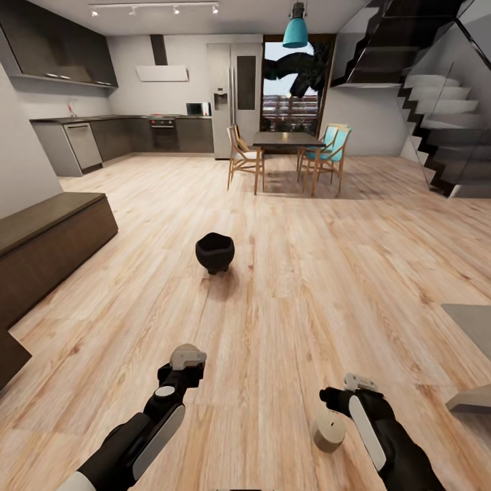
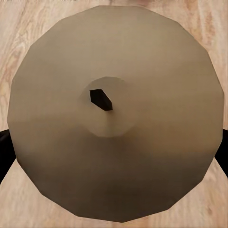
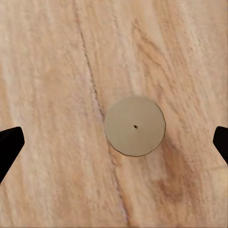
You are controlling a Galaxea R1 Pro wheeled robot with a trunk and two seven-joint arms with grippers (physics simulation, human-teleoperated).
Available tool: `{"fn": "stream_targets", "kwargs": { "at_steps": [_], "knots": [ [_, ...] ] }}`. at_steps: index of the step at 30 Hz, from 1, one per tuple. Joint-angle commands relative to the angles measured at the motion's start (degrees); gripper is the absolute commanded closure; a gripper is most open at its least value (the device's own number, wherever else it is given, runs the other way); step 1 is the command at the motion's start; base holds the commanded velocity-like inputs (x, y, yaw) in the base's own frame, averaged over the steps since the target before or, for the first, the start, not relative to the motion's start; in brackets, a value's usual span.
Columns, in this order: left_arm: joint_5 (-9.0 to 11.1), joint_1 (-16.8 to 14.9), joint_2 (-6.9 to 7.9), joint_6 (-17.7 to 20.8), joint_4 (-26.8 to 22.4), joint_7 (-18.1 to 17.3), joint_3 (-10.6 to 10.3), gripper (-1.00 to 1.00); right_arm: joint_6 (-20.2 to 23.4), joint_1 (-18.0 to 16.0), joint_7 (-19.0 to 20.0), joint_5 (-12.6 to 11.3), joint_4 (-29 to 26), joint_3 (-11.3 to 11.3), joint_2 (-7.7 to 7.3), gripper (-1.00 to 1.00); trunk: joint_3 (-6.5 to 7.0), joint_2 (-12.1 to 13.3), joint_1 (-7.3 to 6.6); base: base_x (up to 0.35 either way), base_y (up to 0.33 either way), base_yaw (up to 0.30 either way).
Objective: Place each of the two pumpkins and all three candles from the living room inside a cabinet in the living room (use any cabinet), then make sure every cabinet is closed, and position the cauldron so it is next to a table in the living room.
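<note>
Two candles in hand's reach, cauldron and cabinet ahead.

The left gripper (image 1: 183, 365) looks clamped on the held candle (image 2: 114, 142), dark fingertips touching both its sides. The right gripper (image 1: 339, 395) hangs with fingers wide apart over the floor candle (image 3: 135, 126), which stands upright on the wood floor (image 1: 293, 273). Further on, the cauldron (image 1: 215, 252) sits in open floor, with the closed cabinet (image 1: 48, 239) along the left wall and the dining table (image 1: 286, 140) far back. Likely risks: an off-centre descent could tip the floor candle and send it rolling, and a careless drive toward the cabinet could knock the cauldron.
</note>
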Motion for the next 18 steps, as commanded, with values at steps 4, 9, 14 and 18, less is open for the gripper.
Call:
{"fn": "stream_targets", "kwargs": {
  "at_steps": [4,9,14,18],
  "knots": [
    [0.4,-0.1,-0.05,0.3,-0.1,0.8,-0.3,1.00,0.2,-4.0,-1.8,-0.2,5.7,0.1,0.27,-1.00,-0.05,0.0,-0.01,0.032,0.000,0.000],
    [0.3,-0.1,-0.15,0.4,-0.1,4.4,-0.4,1.00,0.2,-5.5,-5.6,-0.3,7.8,0.3,0.31,-1.00,-0.05,0.0,-0.01,0.037,0.000,0.000],
    [0.4,-0.1,-0.07,0.4,-0.3,5.3,-0.4,1.00,0.5,-6.1,-5.8,-0.7,8.7,0.7,0.15,-1.00,-0.05,0.0,-0.01,0.008,0.000,0.000],
    [0.4,-0.1,-0.12,0.5,-0.2,5.4,-0.4,1.00,0.4,-12.6,-5.8,-0.6,17.9,0.8,0.15,-1.00,-0.05,0.0,-0.01,0.001,0.000,0.000]
  ]
}}
